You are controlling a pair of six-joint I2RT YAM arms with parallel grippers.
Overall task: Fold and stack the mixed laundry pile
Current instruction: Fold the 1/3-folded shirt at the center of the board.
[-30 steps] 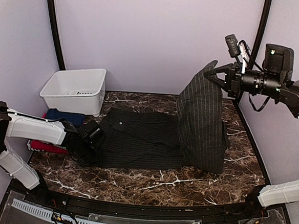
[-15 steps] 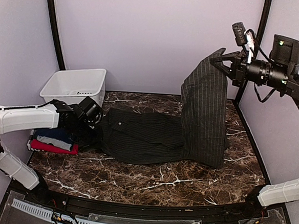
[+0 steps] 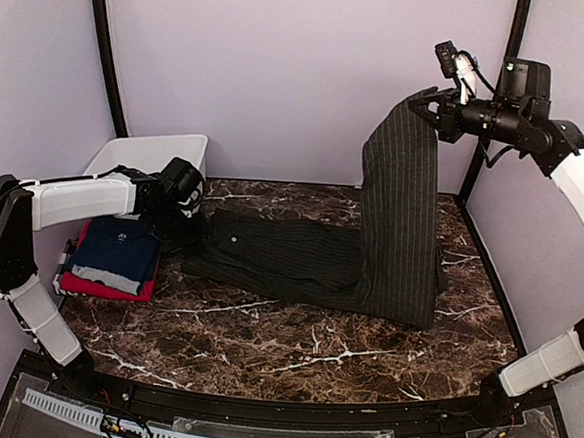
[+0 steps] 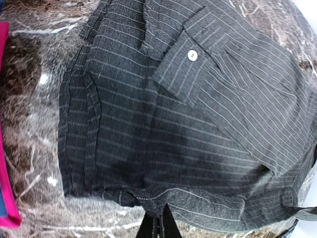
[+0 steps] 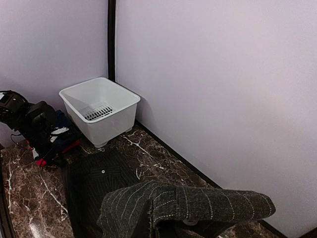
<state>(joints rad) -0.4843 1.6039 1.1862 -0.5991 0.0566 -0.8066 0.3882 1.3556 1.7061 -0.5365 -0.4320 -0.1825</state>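
The pinstriped shirt (image 3: 299,265) spans both arms: the right jaws grip one end held high, and the left jaws pinch the other end low at the bench (image 3: 293,354).

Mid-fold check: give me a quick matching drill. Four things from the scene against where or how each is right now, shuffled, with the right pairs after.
Things:
1. pinstriped shirt
2. navy T-shirt
3. white bin
4. right pincer

States:
A. in the back left corner
B. shut on cloth, up high
C. one end held up, the rest lying on the table
D. folded, on top of the red T-shirt

Pairs: 1-C, 2-D, 3-A, 4-B.
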